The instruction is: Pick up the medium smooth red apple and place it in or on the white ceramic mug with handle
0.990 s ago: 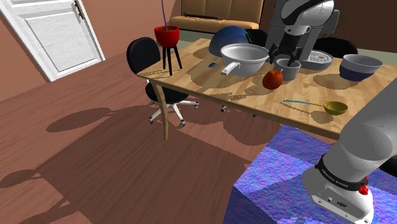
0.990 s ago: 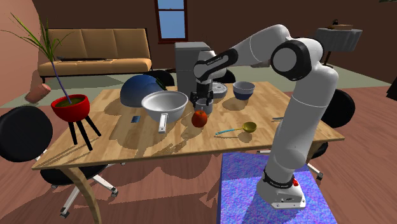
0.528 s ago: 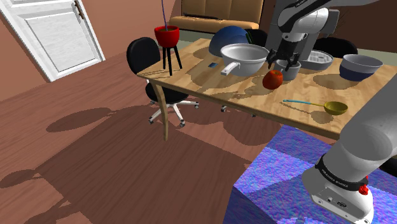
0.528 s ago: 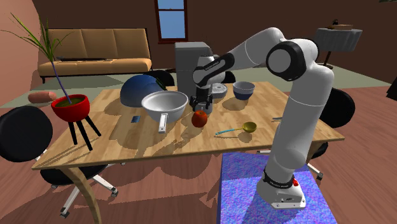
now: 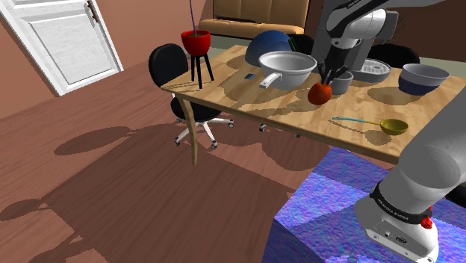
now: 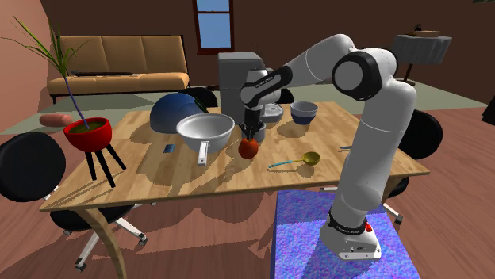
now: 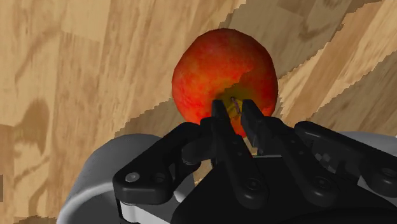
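Apple [image 5: 320,94] on table [image 5: 246,101], upper right of shoulder view, just beside mug [image 5: 340,81]. Tool [image 7: 236,116] hangs above its stem, barely parted, gripping nothing. Risk: so narrow, it strikes the crown and rolls the apple away.

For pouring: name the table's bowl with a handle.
The large pale grey bowl: a straight handle juts from its rim; the small blue-grey bowl has none.
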Available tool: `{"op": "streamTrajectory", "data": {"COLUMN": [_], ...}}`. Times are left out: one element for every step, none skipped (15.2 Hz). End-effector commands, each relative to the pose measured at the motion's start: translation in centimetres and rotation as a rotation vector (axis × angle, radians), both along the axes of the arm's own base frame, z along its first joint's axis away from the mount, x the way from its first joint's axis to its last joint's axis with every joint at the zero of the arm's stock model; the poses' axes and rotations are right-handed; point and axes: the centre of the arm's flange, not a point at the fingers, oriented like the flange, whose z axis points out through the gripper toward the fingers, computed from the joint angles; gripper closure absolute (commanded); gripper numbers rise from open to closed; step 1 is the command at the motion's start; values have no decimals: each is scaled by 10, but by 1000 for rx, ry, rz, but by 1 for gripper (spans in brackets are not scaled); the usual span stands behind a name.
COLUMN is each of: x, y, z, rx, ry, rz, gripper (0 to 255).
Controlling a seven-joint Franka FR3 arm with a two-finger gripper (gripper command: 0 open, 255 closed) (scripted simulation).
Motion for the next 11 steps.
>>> {"op": "streamTrajectory", "data": {"x": [0, 1, 1, 1, 1, 0, 0, 0, 0, 0, 0], "y": [1, 1, 1, 1, 1, 1, 1, 1, 1, 1, 1], "z": [-2, -2, -2, -2, -2, -2, -2, 4, 9, 14, 19], "rx": [3, 3, 3, 3, 3, 3, 3, 3, 3, 3, 3], "ry": [3, 3, 3, 3, 3, 3, 3, 3, 3, 3, 3], "rz": [2, 2, 2, 2, 2, 2, 2, 2, 2, 2, 2], "gripper": [255, 255, 255, 255, 255, 255, 255, 255, 255, 255, 255]}}
